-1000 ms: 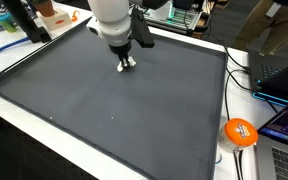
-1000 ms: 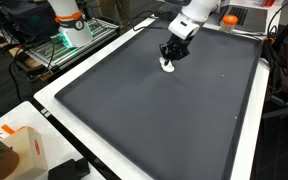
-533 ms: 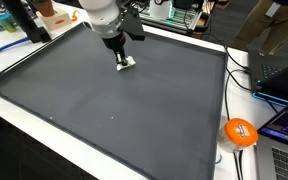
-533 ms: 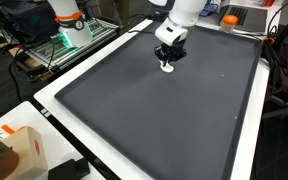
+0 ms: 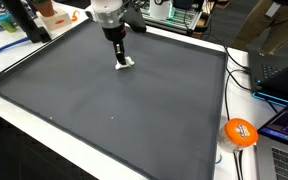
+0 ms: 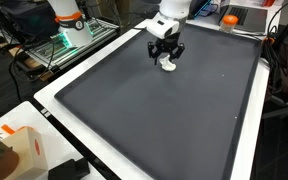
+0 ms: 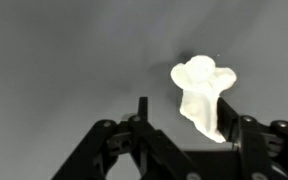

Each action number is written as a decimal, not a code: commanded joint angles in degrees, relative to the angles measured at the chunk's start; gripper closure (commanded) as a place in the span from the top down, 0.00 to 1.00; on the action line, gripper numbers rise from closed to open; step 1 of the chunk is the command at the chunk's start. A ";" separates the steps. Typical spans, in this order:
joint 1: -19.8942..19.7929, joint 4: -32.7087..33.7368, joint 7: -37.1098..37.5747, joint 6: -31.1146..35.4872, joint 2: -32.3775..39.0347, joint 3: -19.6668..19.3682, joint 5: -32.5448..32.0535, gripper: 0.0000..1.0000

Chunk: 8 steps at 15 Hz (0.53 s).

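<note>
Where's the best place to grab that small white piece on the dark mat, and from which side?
Grip the white piece across its narrower body, above the wider lobed end, coming straight down. It seems to stand upright on the mat, so its sides offer purchase. The open gripper hangs above it, off-centre; centre it first.

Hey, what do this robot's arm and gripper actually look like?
The arm has a smooth, rounded white casing. The gripper is black, and the wrist view shows its two slim fingers built from hinged bar linkages. Dark markings show on the casing, but no cables can be made out.
</note>
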 commanded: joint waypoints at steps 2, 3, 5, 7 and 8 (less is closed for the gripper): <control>3.47 -4.19 1.39 4.44 -3.97 -1.47 -7.71 1.00; 5.16 -3.82 4.63 2.10 -3.42 -2.76 -12.32 1.00; 6.78 -4.46 7.86 0.11 -3.71 -3.86 -18.55 1.00; 8.75 -4.43 12.69 -4.33 -3.90 -5.05 -26.09 1.00; 9.22 -4.22 14.06 -5.36 -3.54 -4.87 -29.30 1.00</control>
